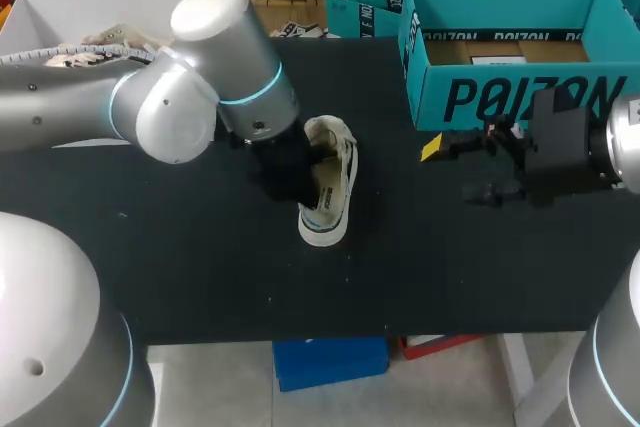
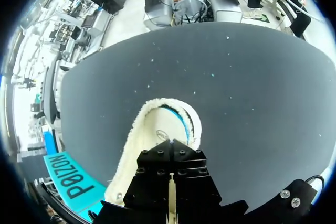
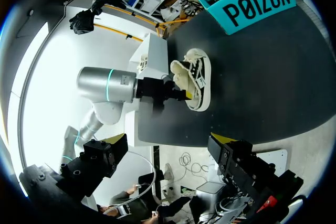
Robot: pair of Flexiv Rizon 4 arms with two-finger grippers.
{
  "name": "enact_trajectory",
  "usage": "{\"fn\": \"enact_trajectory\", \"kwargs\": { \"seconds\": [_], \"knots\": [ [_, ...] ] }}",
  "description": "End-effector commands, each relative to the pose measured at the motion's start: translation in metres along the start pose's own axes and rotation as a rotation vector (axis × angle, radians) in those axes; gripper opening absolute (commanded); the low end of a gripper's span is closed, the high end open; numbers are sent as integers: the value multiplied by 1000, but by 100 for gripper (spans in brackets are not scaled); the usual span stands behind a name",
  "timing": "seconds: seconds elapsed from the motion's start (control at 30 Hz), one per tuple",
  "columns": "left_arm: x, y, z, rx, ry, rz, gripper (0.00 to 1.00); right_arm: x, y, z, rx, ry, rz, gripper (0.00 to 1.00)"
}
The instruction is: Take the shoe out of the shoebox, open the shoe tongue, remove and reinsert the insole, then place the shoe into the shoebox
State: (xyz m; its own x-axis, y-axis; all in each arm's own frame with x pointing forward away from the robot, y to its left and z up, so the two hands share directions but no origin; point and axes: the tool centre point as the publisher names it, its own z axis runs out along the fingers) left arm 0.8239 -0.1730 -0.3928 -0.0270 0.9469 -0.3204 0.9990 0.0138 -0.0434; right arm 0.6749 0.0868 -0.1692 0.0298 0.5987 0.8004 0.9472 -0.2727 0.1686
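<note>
A cream low-top shoe (image 1: 333, 179) lies on the black table (image 1: 200, 267), its blue-striped sole end toward the front edge. My left gripper (image 1: 283, 165) is pressed against the shoe's left side and reaches into its opening. In the left wrist view the fingers (image 2: 157, 174) stand shut, and their tips are in plain sight over the shoe's insole. I cannot tell whether they pinch anything. The open teal shoebox (image 1: 515, 97) stands at the back right. My right gripper (image 1: 455, 169) hovers open in front of the box, right of the shoe (image 3: 197, 77), holding nothing.
A white bin (image 1: 45, 12) with another pale shoe in it sits at the back left, behind my left arm. A second teal box (image 1: 365, 7) stands behind the first. Bare black table lies in front of the shoe.
</note>
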Motion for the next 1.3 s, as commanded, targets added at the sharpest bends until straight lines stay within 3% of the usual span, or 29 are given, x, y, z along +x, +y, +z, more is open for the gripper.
{"fn": "enact_trajectory", "kwargs": {
  "seconds": [0.03,0.63,1.03,1.3],
  "knots": [
    [-2,3,5,1,30,1,0,0,0,1,0,0,0,100],
    [-1,6,35,43,97,7,0,0,0,1,0,0,0,100],
    [-10,8,-28,-21,26,22,0,0,0,1,0,0,0,100],
    [-1,23,-69,-45,-55,-41,0,0,0,1,0,0,0,100]
  ]
}}
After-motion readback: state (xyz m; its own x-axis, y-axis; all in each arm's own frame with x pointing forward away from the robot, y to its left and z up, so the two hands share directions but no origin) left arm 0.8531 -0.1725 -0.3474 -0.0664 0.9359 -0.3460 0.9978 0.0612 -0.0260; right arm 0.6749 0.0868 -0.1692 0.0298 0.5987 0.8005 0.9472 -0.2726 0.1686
